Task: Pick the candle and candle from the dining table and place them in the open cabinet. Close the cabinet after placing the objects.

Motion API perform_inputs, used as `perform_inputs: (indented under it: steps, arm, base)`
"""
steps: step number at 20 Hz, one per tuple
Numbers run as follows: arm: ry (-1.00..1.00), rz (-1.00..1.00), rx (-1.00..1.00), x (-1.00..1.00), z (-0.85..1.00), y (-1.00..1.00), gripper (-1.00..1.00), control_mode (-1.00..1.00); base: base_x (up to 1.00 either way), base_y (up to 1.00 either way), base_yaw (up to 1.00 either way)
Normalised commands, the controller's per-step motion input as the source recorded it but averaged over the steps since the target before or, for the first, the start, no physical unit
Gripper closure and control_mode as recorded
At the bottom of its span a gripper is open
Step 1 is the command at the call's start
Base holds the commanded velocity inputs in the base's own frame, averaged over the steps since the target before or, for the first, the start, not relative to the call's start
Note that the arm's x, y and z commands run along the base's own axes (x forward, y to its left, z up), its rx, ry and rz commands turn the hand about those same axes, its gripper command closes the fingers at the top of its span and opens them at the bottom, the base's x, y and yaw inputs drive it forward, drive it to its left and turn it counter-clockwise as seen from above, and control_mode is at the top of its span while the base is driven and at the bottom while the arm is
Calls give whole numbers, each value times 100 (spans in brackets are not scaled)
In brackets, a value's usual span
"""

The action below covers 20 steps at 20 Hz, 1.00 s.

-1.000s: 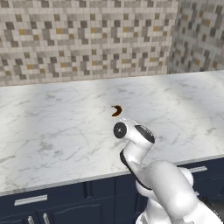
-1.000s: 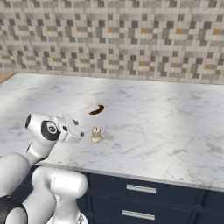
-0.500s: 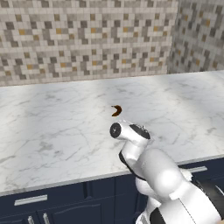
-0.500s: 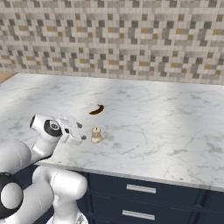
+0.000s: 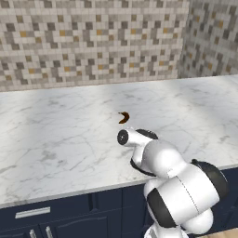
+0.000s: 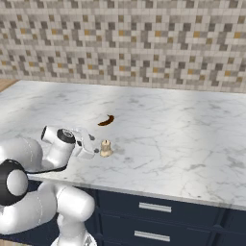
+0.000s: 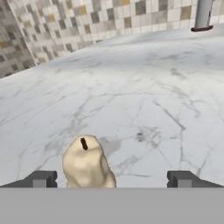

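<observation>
One lumpy cream candle (image 7: 88, 162) sits between wide-open tool (image 7: 111, 179) tips; likely light, waxy-slick, so pinch mid-body.

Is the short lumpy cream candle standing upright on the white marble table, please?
Upright: the short lumpy cream candle stands on the white marble table, dark wick pointing up.

- Lighting: bright, even, diffuse; no visible source.
- Marble table top (image 5: 56, 135): soft sheen, no hard glare.
- Shadows: faint, short, beneath the cream candle (image 7: 87, 164).
- Sharpness: base views crisp; hand view slightly soft, textures coarse. No edge distortion.
</observation>
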Motion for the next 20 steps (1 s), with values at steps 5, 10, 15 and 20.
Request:
perform_inputs:
  steps: [5, 10, 15, 20]
  arm:
    - [0, 0, 0, 26, -20, 0, -100, -100]
    - [0, 0, 0, 28, -12, 0, -100, -100]
    - [0, 0, 0, 25, -11, 0, -100, -100]
    - [0, 0, 0, 2, -21, 0, -100, -100]
  base:
    - [0, 0, 0]
    - [0, 0, 0]
    - [0, 0, 0]
    - [0, 0, 0]
